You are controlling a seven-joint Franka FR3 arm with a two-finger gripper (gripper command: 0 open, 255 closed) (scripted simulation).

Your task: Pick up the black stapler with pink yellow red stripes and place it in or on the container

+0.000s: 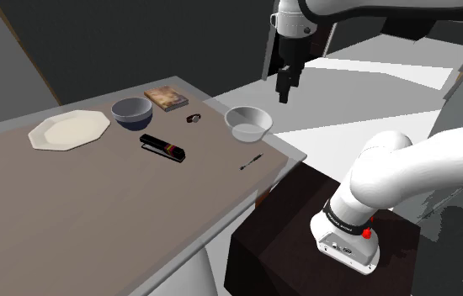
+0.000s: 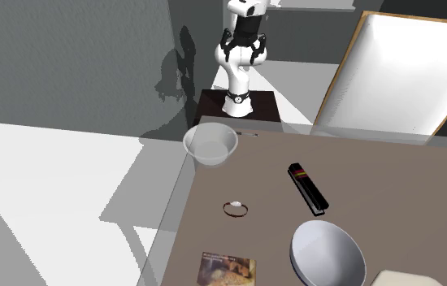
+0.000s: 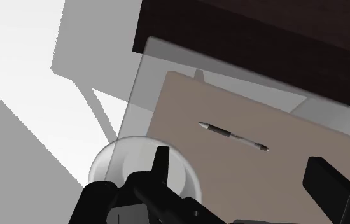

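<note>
Hovering above the white bowl [image 1: 247, 123] at the worktop's [image 1: 95, 210] edge, the gripper [image 1: 284, 94] has its jaws spread, empty; the striped black stapler [image 1: 163, 148] lies near the dark bowl [image 1: 131, 112].

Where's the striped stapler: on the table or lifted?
On the table. The stapler lies flat on the table, and the open claw hangs well above the surface, apart from it.

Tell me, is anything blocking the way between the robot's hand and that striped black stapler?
Nothing visible does. The hand hangs open, high above the white bowl. The stapler lies in the open on the table; the wristwatch and dark blue bowl sit beside it, apart.
</note>
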